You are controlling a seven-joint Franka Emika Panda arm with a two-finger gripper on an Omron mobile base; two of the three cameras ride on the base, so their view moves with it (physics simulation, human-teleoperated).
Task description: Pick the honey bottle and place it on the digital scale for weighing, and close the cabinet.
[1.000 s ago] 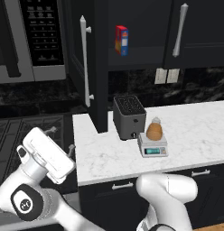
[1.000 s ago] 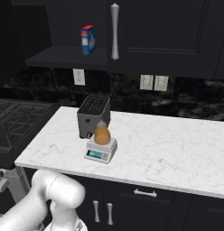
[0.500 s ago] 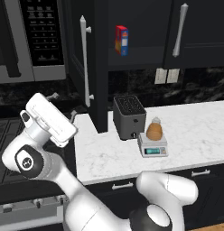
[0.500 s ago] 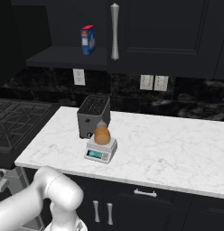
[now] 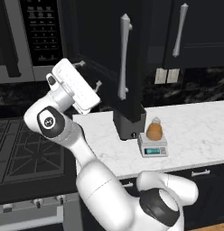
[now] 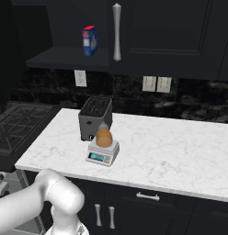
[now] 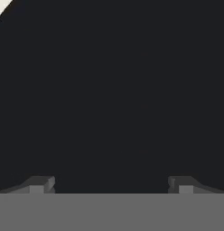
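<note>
The small amber-orange honey bottle with the pale cap stands upright on the light grey square digital scale, cap pointing up, on the white marble bench just beside the dark boxy toaster. The black cabinet door with the long silver handle stands open. The tool has its tips spread wide, facing a dark panel, holding nothing.

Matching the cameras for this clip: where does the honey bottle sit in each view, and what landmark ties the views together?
Left base view: honey bottle right of centre, standing on the digital scale.
Right base view: left of centre, on the scale, in front of the toaster.
Hand view: not in it; a dark surface faces the camera.
Shared landmark: the toaster, just behind and left of the scale in both base views.
</note>
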